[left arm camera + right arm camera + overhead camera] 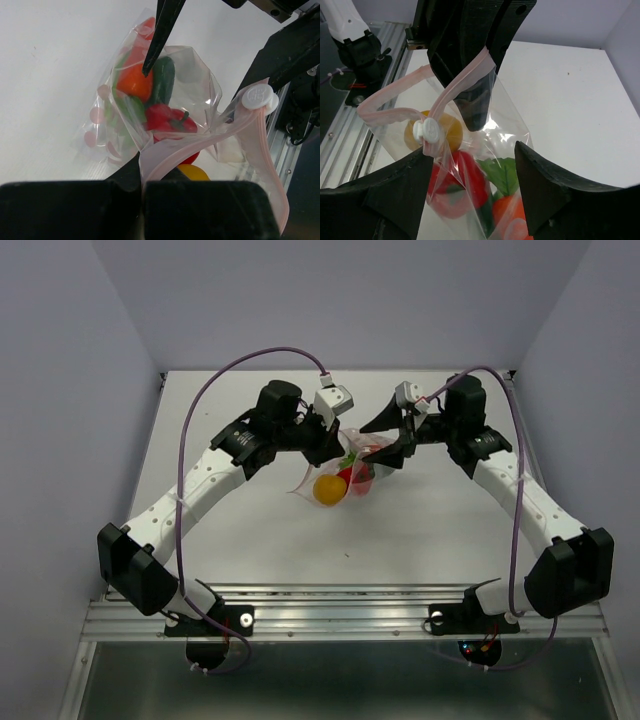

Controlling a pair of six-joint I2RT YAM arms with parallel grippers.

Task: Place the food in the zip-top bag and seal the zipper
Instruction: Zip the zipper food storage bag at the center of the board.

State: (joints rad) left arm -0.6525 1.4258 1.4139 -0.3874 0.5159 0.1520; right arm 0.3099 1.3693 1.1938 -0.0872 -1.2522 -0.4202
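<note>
Top view: left gripper [330, 445] and right gripper [385, 440] meet over zip-top bag [360, 475]. Yellow-orange round one [327, 489] sits at bag's near end.

Left wrist: left jaws clamped on zipper [170, 155]. Beyond jaws, bag holds carrot [135, 82] with leafy green top, cucumber [164, 80], red bell pepper [167, 120].

Right wrist: right jaws apart, bag between them. White slider [428, 132] on zipper, just ahead of one finger.
</note>
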